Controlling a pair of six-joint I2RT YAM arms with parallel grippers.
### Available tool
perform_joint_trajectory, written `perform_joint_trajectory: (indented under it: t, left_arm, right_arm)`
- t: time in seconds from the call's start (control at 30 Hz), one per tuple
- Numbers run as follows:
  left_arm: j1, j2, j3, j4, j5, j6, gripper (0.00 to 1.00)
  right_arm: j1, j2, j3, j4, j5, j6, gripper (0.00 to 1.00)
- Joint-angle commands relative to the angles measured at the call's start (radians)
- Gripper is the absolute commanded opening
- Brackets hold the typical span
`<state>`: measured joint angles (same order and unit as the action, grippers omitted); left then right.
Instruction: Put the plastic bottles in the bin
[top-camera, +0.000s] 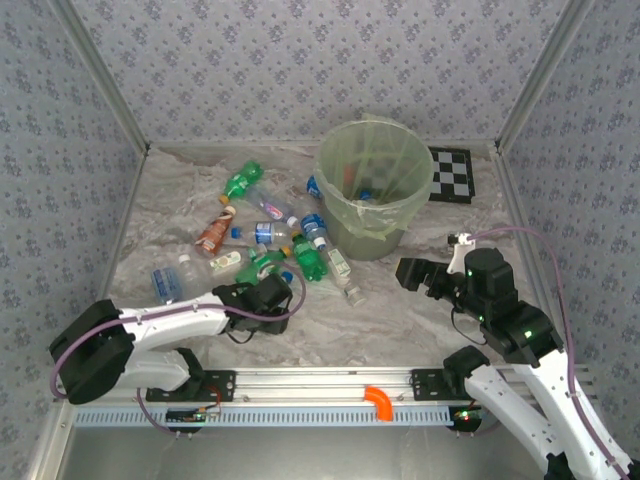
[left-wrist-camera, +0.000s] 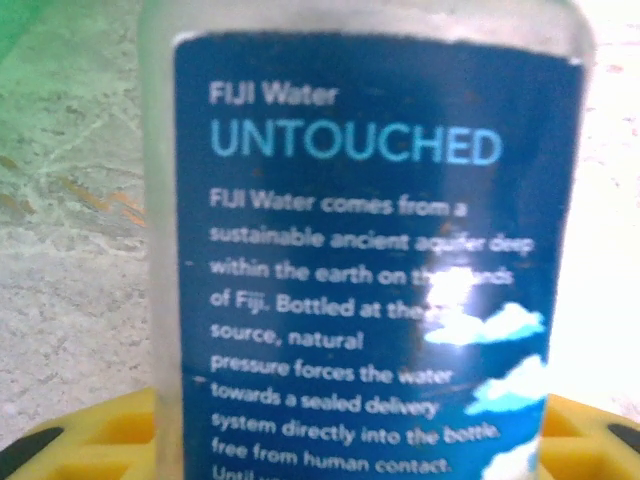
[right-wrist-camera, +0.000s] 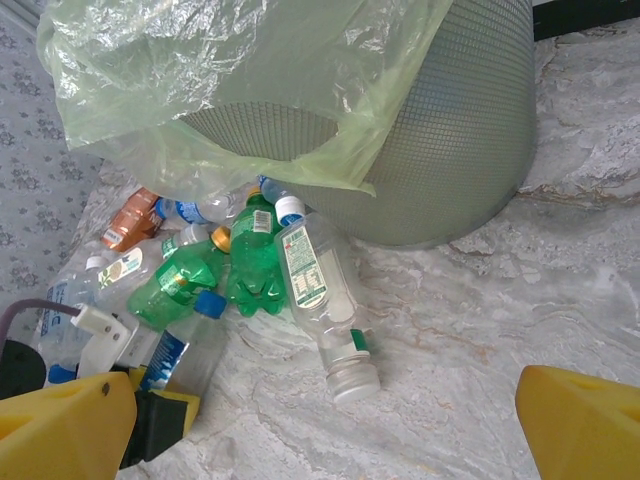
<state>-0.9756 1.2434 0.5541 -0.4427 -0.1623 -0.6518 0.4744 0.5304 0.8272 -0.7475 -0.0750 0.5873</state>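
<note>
Overhead: you see the bin (top-camera: 345, 215) upright at the far middle of the table (top-camera: 400, 330). The plastic bottles (top-camera: 270, 235) lie strewn just to its left, green, clear, and one red-orange bottle (top-camera: 212, 236).
Left arm: your left gripper (top-camera: 275, 290) lies low at the near edge of that heap.
Left wrist view: it gives you what the overhead blurs. A clear Fiji bottle (left-wrist-camera: 370, 250) sits right at the lens, its blue label readable, between the two yellow fingers (left-wrist-camera: 90, 435).
Left grip: you cannot tell whether those fingers press the Fiji bottle or stand just off it.
Right arm: your right gripper (top-camera: 425, 272) hovers near the bin's front right, fingers spread wide with nothing between them.
Right wrist view: here the bin shows a grey mesh wall under a pale yellow-green bag liner (right-wrist-camera: 250, 90). A clear bottle with a green-and-white label (right-wrist-camera: 315, 285) lies nearest, touching the green bottles (right-wrist-camera: 250, 270).
Inside the bin: something lies low down, too small to name.
Surface: pale marbled top, with a checkerboard card (top-camera: 450, 175) behind the bin to the right.
Room: grey-blue patterned walls (top-camera: 300, 60), metal frame posts (top-camera: 102, 75), and a rail (top-camera: 320, 385) along the near edge carrying an orange hook (top-camera: 378, 400).
</note>
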Motion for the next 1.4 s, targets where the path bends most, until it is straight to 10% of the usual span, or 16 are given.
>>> perform_joint_trajectory:
  t: [0.0, 0.43, 1.37]
  left_arm:
    - [-0.031, -0.048, 0.055, -0.084, -0.028, -0.017, 0.49]
    - [-0.048, -0.295, 0.435, -0.338, -0.132, -0.006, 0.5]
    - [0.11, 0.846, 2.065, -0.557, 0.079, 0.326, 0.52]
  right_arm:
    - [0.009, -0.005, 0.011, -0.005, 0.013, 0.006, 0.99]
    - [0.01, -0.028, 0.022, -0.009, 0.021, -0.007, 1.0]
    - [0.014, -0.085, 0.11, -0.111, 0.05, 0.003, 0.99]
